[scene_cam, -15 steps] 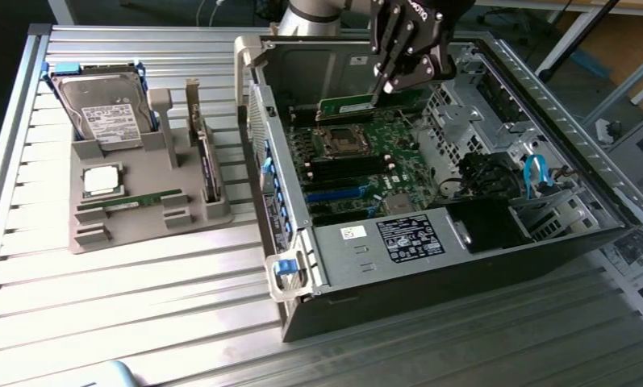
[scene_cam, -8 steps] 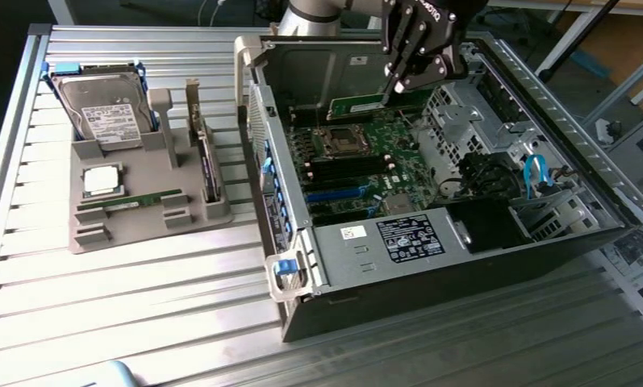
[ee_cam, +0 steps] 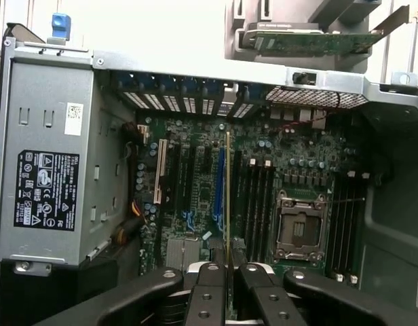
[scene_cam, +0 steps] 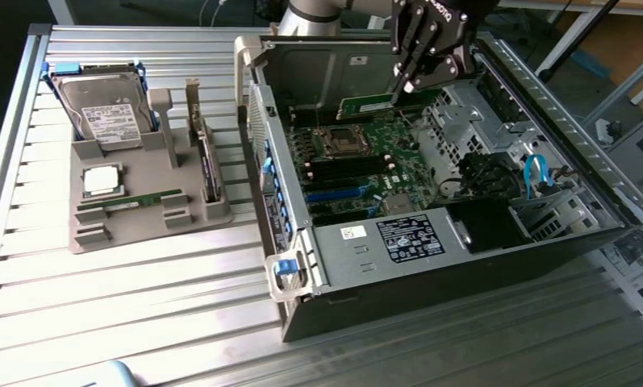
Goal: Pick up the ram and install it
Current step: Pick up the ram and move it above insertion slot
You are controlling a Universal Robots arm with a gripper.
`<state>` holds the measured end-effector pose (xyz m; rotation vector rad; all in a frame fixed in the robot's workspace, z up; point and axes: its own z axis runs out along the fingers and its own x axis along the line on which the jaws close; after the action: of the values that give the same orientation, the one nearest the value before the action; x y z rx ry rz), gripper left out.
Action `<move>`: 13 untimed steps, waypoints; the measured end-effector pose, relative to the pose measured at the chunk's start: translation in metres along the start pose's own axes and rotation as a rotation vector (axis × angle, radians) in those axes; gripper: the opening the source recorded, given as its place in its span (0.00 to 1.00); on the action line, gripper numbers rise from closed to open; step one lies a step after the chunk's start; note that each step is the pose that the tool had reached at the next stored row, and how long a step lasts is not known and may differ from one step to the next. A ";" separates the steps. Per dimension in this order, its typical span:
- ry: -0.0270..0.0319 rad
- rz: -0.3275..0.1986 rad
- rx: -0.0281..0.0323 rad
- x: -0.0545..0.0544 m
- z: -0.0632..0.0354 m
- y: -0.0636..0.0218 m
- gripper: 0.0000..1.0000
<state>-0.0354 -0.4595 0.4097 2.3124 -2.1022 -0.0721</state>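
The gripper (scene_cam: 404, 85) is clamped on the ram (scene_cam: 365, 104). It hangs above the motherboard (scene_cam: 369, 157) inside the open computer case (scene_cam: 461, 270).

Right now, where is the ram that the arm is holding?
In the exterior view the ram hangs in the pincer inside the open computer case, over the motherboard near the CPU socket.

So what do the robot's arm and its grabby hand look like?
The silvery-grey robot arm is a smooth, round tube. Its black, blocky gripper has white letters printed on it. The two fingers are black jointed bars dotted with small round screws and holes.
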 end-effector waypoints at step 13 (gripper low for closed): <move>0.0012 0.000 -0.0001 0.001 -0.0005 -0.0127 0.13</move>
<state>-0.0227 -0.4595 0.4097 2.3116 -2.1018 -0.0707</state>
